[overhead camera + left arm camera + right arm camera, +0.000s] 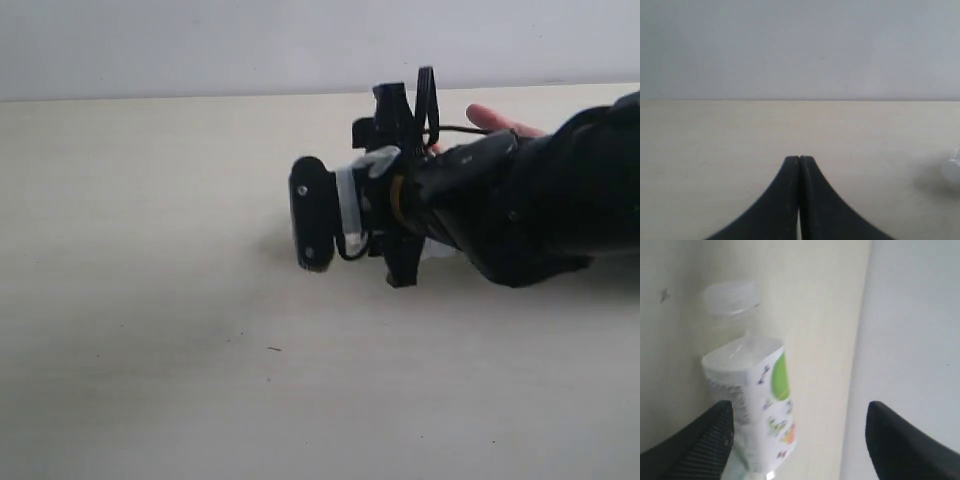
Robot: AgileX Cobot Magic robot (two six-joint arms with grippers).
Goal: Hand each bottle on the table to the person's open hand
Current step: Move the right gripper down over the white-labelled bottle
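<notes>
In the right wrist view a small bottle [757,390] with a white label, a green patch and a pale cap lies on the table [825,315]. It sits between the wide-apart fingers of my right gripper [799,412], close to one finger [705,440]. In the exterior view my right gripper [398,190] is rolled on its side over mid-table and hides that bottle. The person's open hand [500,122] shows just behind the arm. My left gripper [799,159] is shut on nothing, high over the table [715,150].
A pale blurred object [952,170], perhaps a bottle cap, sits at the edge of the left wrist view. A plain grey wall [200,40] runs behind the table's far edge. My right arm [540,200] stretches in from the right.
</notes>
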